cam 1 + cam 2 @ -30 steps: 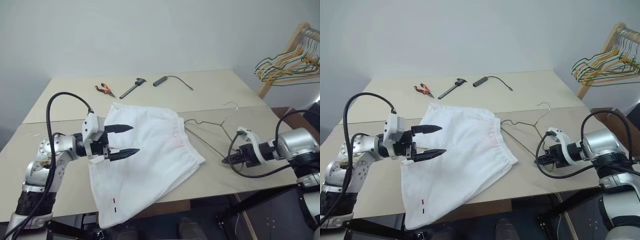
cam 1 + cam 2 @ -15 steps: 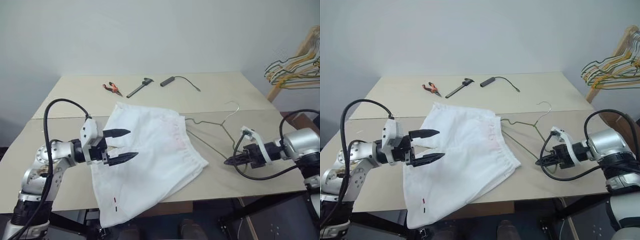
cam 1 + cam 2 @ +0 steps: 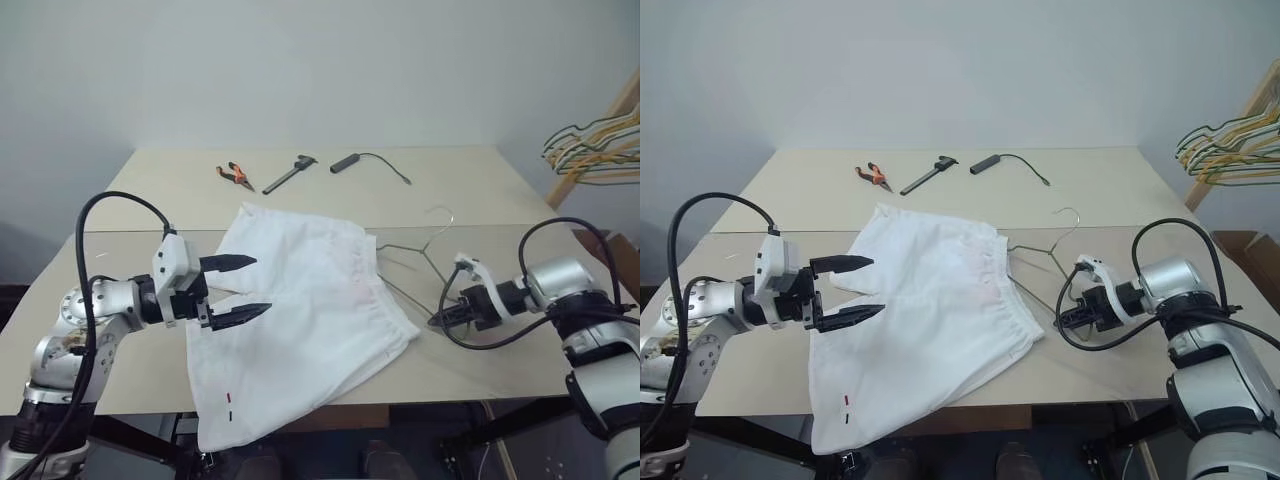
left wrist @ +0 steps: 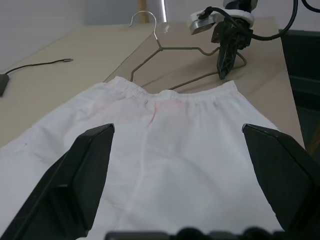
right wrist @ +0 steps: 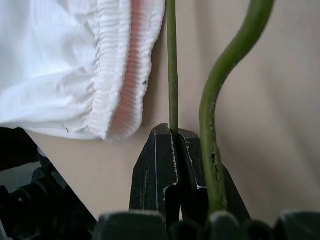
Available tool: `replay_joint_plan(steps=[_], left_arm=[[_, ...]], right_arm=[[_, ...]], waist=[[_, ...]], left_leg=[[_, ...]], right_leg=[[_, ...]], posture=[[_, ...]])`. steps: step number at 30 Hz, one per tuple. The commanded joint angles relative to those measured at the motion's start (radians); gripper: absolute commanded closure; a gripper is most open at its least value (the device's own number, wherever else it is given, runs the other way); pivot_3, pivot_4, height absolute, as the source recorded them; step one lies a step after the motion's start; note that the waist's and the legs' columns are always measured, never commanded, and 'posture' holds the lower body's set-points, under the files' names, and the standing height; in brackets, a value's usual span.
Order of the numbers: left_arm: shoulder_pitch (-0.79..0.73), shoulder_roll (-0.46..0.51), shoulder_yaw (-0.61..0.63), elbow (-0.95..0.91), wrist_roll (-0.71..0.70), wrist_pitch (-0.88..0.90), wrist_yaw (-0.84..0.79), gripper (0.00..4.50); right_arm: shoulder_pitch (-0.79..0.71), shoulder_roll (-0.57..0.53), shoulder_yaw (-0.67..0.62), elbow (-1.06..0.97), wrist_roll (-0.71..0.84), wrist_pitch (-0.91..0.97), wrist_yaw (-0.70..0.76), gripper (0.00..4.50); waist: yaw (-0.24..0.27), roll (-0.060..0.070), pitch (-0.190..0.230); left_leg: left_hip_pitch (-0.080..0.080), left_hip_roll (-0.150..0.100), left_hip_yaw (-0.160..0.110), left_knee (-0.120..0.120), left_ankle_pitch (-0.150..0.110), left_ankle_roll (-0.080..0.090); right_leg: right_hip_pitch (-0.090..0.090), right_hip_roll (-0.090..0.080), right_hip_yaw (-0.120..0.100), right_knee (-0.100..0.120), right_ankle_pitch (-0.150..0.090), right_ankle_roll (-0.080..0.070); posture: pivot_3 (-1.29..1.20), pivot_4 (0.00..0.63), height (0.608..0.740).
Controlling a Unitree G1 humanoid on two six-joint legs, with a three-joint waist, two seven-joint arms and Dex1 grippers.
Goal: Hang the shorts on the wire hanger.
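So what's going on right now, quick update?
Left gripper open above the shorts. Right gripper shut on the wire hanger. Shorts flat on table, not hung. Nothing in the way.

The left arm reaches in from the lower left of the frame, elbow bent, its left gripper point(image 3: 240, 288) pointing toward the centre with both black fingers spread wide. The right arm enters from the right edge, wrist angled downward, its right gripper point(image 3: 437, 319) pinched tight, tips pointing toward the frame's centre.
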Motion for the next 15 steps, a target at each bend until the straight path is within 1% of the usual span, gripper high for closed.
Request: replay_joint_plan(steps=[1,5,9,13,15], left_arm=[[0.021,0.009,0.032,-0.048,-0.017,-0.005,0.016,0.04],[0.042,0.012,0.043,-0.067,-0.024,0.0,0.031,0.04],[0.051,0.018,0.054,-0.073,-0.029,0.002,0.038,0.04],[0.056,0.025,0.058,-0.076,-0.033,0.003,0.041,0.04],[0.057,0.027,0.057,-0.076,-0.035,0.003,0.042,0.04]], right_arm=[[-0.061,0.027,-0.029,0.103,-0.036,-0.065,-0.001,4.5],[-0.101,0.065,-0.022,0.172,-0.068,-0.107,0.041,4.5],[-0.128,0.095,-0.033,0.235,-0.097,-0.139,0.044,4.5],[-0.138,0.098,-0.034,0.248,-0.117,-0.169,0.089,4.5],[-0.145,0.096,-0.051,0.256,-0.121,-0.171,0.085,4.5]], waist=[[0.003,0.0,0.0],[0.013,0.0,0.0],[0.013,0.0,0.0],[0.015,0.0,0.0],[0.016,0.0,0.0]], left_leg=[[0.0,0.0,0.0,0.0,0.0,0.0],[0.0,0.0,0.0,0.0,0.0,0.0],[0.001,0.0,0.0,0.0,0.0,0.0],[0.0,0.0,0.0,0.0,0.0,0.0],[0.0,0.0,0.0,0.0,0.0,0.0]], right_leg=[[0.0,0.0,0.0,0.0,0.0,0.0],[0.0,0.0,0.0,0.001,0.0,0.0],[0.0,0.0,0.0,0.001,0.0,0.0],[0.0,0.0,0.0,0.001,0.0,0.0],[0.0,0.0,0.0,0.001,0.0,0.0]], posture=[[0.09,0.0,0.74],[0.11,0.0,0.74],[0.12,0.0,0.74],[0.12,0.0,0.74],[0.11,0.0,0.74]])
